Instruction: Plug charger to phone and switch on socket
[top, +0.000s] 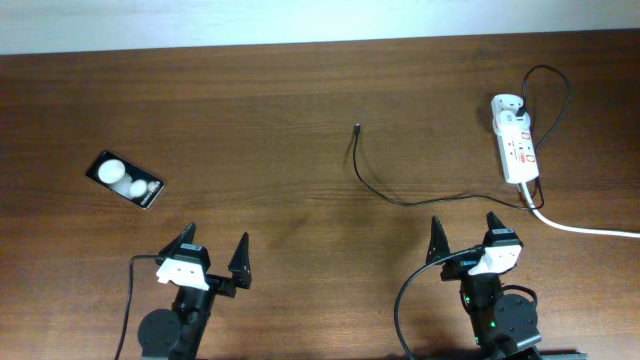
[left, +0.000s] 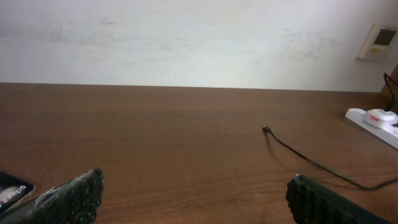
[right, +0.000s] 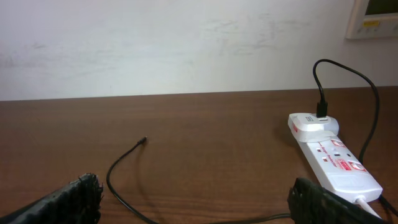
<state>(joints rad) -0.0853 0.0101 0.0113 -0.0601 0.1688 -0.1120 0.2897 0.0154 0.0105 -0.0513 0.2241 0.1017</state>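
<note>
The black phone (top: 125, 179) with two white blobs lies flat at the table's left; its corner shows in the left wrist view (left: 12, 188). The thin black charger cable (top: 385, 190) runs from its plug tip (top: 358, 127) at mid-table to the white adapter (top: 507, 104) on the white power strip (top: 518, 148) at the right. The tip (left: 265, 129) and cable (right: 115, 186) show in both wrist views, as does the strip (right: 333, 163). My left gripper (top: 214, 254) is open and empty near the front edge, right of the phone. My right gripper (top: 465, 236) is open and empty, in front of the cable.
The strip's thick white cord (top: 590, 229) trails off to the right edge. A pale wall (left: 186, 37) stands behind the table with a white wall unit (right: 372, 17) at the far right. Bare wood lies between the phone and the cable tip.
</note>
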